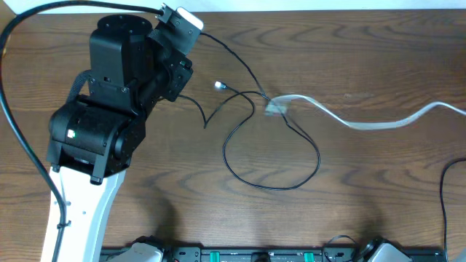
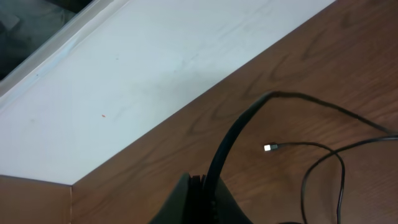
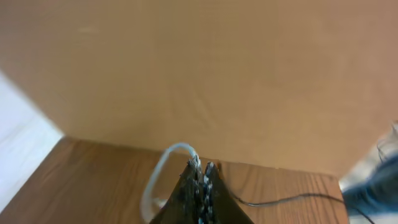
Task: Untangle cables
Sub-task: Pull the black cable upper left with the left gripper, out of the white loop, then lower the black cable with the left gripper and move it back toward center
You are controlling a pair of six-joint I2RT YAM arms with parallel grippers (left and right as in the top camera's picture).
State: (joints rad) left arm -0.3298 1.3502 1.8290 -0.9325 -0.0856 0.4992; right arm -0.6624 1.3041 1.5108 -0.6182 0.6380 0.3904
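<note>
At left side of table (image 1: 364,189) stands left arm (image 1: 109,109), reaching to far edge. From there long cable (image 1: 317,156) runs to centre & makes loop toward near edge. Its plug end (image 1: 218,86) lies left of crossing w/ short cable (image 1: 364,124), which goes on to right edge.

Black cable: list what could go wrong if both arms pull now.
1. The left gripper appears shut on the black cable and the right gripper on the white cable. The two cross at a tangle, so pulling apart may tighten it.
2. The black cable's loose plug end lies beside its wide loop and could snag there.
</note>
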